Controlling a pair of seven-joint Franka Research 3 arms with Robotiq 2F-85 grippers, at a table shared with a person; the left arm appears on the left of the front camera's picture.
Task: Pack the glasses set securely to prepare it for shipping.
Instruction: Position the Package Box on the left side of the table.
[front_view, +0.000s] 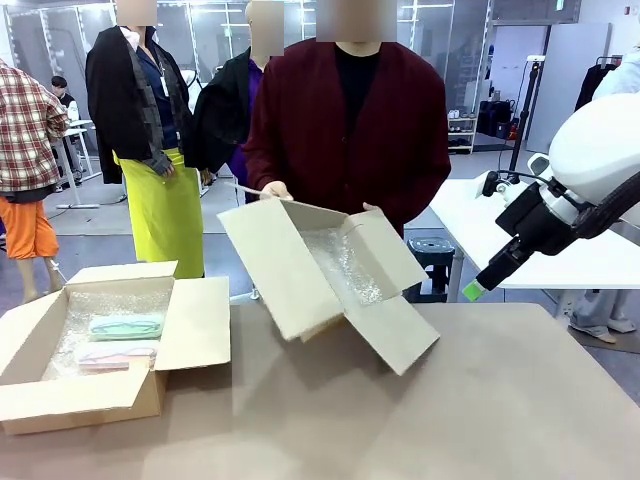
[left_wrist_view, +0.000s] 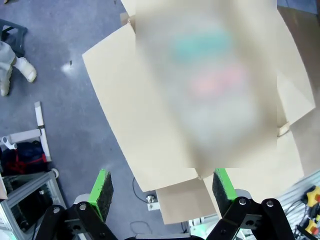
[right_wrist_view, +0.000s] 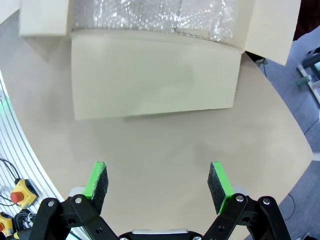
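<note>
Glasses set, a mint green case (front_view: 125, 325) and a translucent pink case (front_view: 116, 354), already lies on bubble wrap in the open cardboard box (front_view: 190, 340) on the table (front_view: 420, 420), unsealed, while a person tilts a second bubble-lined cardboard box (front_view: 330, 300) and the left claw (left_wrist_view: 162, 192) and right claw (right_wrist_view: 160, 185) hang released and empty.

So the glasses set is two little oblong rounded cases. The mint green case (front_view: 125, 326) lies flat on bubble wrap inside the open cardboard box (front_view: 190, 335), long side running across. The translucent pink case (front_view: 115, 356) sits just beside it, parallel, on the robot's side. Both look closed. Through the left gripper (left_wrist_view: 162, 188) they're straight ahead beyond the spread fingers, but blurred into a green and a pink smear.
</note>
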